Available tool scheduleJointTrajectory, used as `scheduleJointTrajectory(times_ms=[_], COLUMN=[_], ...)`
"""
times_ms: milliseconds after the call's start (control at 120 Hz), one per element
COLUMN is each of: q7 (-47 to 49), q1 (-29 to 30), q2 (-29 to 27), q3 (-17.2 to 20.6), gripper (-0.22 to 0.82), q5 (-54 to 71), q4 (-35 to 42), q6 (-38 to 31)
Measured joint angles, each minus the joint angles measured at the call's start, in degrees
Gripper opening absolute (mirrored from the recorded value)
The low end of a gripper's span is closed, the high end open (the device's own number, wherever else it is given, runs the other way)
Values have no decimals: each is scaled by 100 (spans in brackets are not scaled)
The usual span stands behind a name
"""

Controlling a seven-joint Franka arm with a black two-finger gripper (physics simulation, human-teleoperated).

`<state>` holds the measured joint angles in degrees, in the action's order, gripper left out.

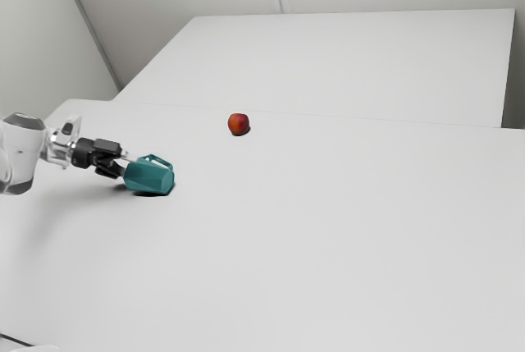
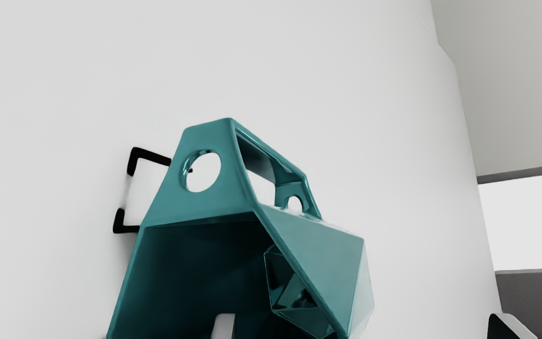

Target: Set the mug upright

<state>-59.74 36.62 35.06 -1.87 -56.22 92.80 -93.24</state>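
Mug (image 1: 149, 178) on its side, mouth facing the pincer (image 1: 125, 165).
We find the pincer open, one fingertip at the mouth, the other outside the mug.

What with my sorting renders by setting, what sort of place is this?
Probably a simulated robotics lab or test space: a robot arm reaches over a plain white table to a mug.

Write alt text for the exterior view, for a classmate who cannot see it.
A teal mug lies on its side on a white table, with the black jaws of a robot arm right at it, reaching in from the view's left. A round red fruit sits beyond the mug, farther toward the view's right.
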Motion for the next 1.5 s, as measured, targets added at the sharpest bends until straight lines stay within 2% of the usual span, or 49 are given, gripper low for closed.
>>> scheduleJointTrajectory(times_ms=[200,467,725,833,1200,1500], q7=[-10,-17,-21,-23,-32,36], q1=[-55,-83,-77,-76,-76,-541], q2=[3,3,-5,-14,-286,-1178], q3=[18,28,28,29,134,172], gripper=[55,31,1,-8,-17,-18], q5=[-10,-34,-38,-33,23,433], q4=[20,29,32,33,133,407], q6=[25,58,68,68,46,-38])
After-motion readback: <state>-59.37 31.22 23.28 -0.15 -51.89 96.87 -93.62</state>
